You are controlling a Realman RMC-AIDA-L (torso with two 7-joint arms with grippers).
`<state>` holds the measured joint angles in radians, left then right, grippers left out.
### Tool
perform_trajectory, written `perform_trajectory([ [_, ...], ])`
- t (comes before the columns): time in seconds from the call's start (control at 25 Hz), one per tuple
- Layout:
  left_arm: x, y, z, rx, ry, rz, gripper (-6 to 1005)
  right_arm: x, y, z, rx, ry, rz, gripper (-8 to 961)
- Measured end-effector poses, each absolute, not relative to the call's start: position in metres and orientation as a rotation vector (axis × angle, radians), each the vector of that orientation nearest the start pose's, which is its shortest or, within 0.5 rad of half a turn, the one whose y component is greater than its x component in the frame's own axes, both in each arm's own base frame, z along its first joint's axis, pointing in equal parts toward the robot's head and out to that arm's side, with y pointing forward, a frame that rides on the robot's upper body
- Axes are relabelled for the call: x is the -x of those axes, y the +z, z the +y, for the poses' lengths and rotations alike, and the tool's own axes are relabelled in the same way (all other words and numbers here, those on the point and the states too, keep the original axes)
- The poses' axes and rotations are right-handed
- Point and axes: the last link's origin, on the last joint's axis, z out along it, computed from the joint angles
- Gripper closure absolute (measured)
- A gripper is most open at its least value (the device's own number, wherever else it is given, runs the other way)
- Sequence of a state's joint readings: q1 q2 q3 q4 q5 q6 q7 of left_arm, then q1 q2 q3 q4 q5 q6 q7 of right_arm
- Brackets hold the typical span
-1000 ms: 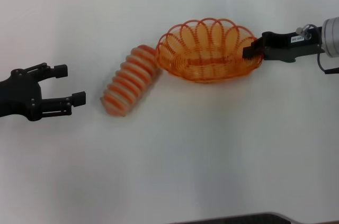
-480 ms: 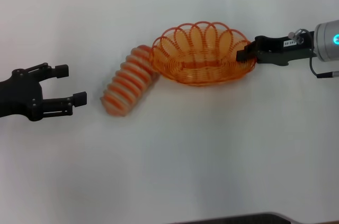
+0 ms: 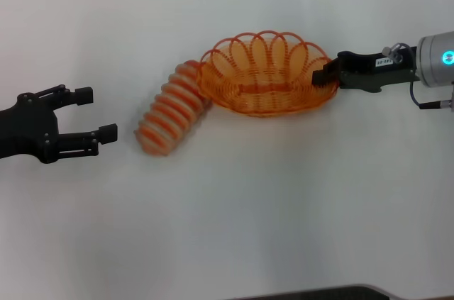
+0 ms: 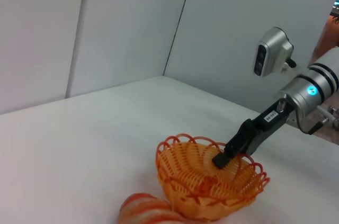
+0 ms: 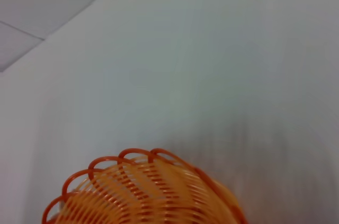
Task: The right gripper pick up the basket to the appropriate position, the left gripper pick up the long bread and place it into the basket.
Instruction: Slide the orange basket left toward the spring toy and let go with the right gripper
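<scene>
The left tool point(image 3: 99, 113) sits at the left edge of the white worktop point(image 3: 227, 215), fingers spread wide and empty, pointing toward the long bread point(image 3: 172, 108) and well apart from it. The long bread lies diagonally on the worktop, its upper end touching the left rim of the basket point(image 3: 265, 73). The basket point(image 4: 211, 184) stands just right of the bread, tilted, its rim point(image 5: 132, 156) gripped on the right side. The right tool point(image 3: 325, 74) is clamped on that rim, one finger point(image 4: 221, 159) inside the basket, its arm extending to the right edge.
</scene>
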<state>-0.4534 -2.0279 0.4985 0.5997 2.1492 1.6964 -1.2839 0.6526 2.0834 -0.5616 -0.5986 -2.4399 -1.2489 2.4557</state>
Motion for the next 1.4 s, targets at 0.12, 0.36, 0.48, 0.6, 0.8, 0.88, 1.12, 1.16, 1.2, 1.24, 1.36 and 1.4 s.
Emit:
perform_trajectory([
  [0.12, 0.308, 0.022, 0.289, 2.717, -0.694, -0.694, 124, -0.301, -0.016, 0.361, 2.023, 0.399, 1.967, 851],
  [0.36, 0.308, 0.022, 0.289, 2.717, -0.692, -0.691, 126, -0.304, -0.017, 0.358, 2.011, 0.407, 1.985, 850],
  [0.48, 0.308, 0.022, 0.289, 2.719, -0.694, -0.689, 126, -0.305, -0.018, 0.357, 2.011, 0.405, 1.991, 850],
  [0.6, 0.308, 0.023, 0.288, 2.72, -0.695, -0.688, 127, -0.305, -0.019, 0.357, 2.012, 0.404, 1.991, 850],
  [0.8, 0.309, 0.024, 0.288, 2.72, -0.693, -0.688, 128, -0.304, -0.019, 0.355, 2.034, 0.403, 1.981, 851],
  [0.88, 0.309, 0.024, 0.288, 2.722, -0.694, -0.687, 129, -0.304, -0.02, 0.355, 2.039, 0.402, 1.982, 853],
  [1.12, 0.309, 0.027, 0.287, 2.723, -0.69, -0.678, 130, -0.306, -0.021, 0.353, 2.032, 0.408, 1.996, 853],
  [1.16, 0.309, 0.027, 0.287, 2.723, -0.69, -0.678, 131, -0.306, -0.021, 0.353, 2.032, 0.408, 1.996, 845],
  [1.2, 0.309, 0.027, 0.287, 2.722, -0.689, -0.676, 131, -0.306, -0.021, 0.352, 2.032, 0.408, 1.996, 838],
  [1.24, 0.309, 0.027, 0.287, 2.722, -0.687, -0.674, 131, -0.306, -0.021, 0.352, 2.031, 0.412, 1.997, 830],
  [1.36, 0.309, 0.027, 0.287, 2.722, -0.686, -0.672, 132, -0.305, -0.021, 0.352, 2.026, 0.43, 2.002, 807],
  [1.4, 0.309, 0.027, 0.287, 2.722, -0.687, -0.672, 132, -0.305, -0.021, 0.352, 2.024, 0.437, 2.004, 799],
])
